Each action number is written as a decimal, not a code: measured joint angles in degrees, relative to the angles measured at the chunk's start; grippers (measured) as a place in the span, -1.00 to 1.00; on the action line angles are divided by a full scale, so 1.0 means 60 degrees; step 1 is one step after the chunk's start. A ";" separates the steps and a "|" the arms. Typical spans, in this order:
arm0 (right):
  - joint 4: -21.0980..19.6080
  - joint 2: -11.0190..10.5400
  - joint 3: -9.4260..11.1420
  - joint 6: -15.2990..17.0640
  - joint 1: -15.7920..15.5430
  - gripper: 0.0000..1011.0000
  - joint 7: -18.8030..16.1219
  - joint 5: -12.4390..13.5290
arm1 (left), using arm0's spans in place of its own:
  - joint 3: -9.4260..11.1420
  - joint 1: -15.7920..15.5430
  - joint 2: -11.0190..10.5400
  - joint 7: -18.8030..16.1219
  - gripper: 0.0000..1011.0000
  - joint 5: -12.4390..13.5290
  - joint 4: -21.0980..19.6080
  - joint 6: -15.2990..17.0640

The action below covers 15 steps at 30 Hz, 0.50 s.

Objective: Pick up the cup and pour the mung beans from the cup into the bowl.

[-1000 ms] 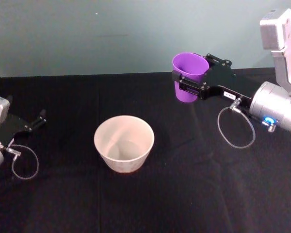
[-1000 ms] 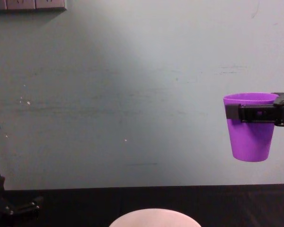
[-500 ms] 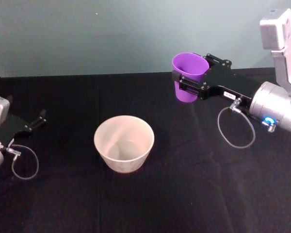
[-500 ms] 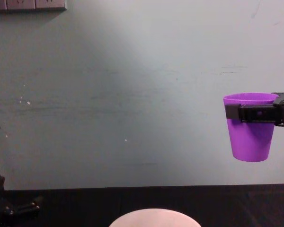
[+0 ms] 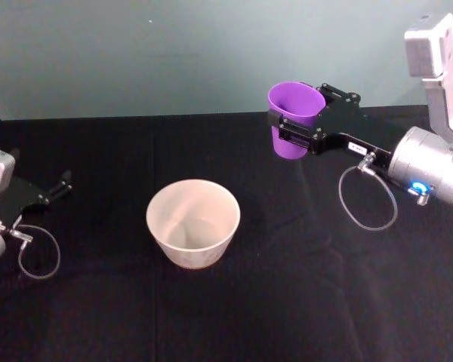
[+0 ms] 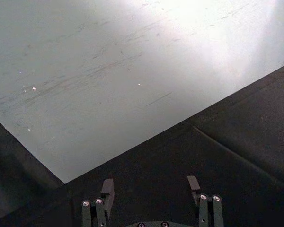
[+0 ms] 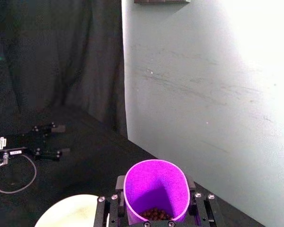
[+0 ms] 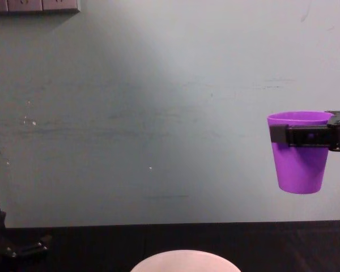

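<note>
The right pincer is clamped on the cup, a smooth purple plastic tumbler tapering to its base, and holds it upright in the air over the far right part of the desk. Brownish mung beans lie at the cup's bottom. The bowl, round, pale and smooth-walled, stands near the desk's middle, well apart from the cup, its inner wall and floor showing. The left pincer rests at the desk's left edge, fingers spread.
</note>
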<state>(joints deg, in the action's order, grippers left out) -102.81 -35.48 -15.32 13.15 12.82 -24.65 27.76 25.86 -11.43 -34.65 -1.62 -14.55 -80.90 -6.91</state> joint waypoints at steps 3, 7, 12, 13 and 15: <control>0.0000 0.0000 0.0000 0.0000 0.0000 0.43 0.0000 0.0000 | 0.0000 0.0000 0.0000 0.0000 0.98 0.0000 0.0000 0.0000; 0.0000 0.0000 0.0000 0.0000 0.0000 0.43 0.0000 0.0000 | 0.0000 0.0000 0.0000 0.0000 0.98 0.0000 0.0000 0.0000; 0.0000 0.0000 0.0000 0.0000 0.0000 0.43 0.0000 0.0000 | 0.0000 -0.0001 0.0000 0.0000 0.98 0.0000 0.0000 0.0000; 0.0000 0.0000 0.0000 0.0000 0.0000 0.43 0.0000 0.0000 | 0.0000 0.0000 0.0000 0.0000 0.98 0.0000 0.0000 0.0000; -0.0001 0.0000 0.0000 0.0000 0.0000 0.43 0.0000 0.0000 | -0.0001 0.0000 0.0000 0.0000 0.98 0.0000 0.0000 0.0000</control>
<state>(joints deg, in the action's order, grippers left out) -102.81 -35.48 -15.32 13.15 12.82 -24.65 27.76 25.86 -11.43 -34.65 -1.62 -14.55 -80.90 -6.91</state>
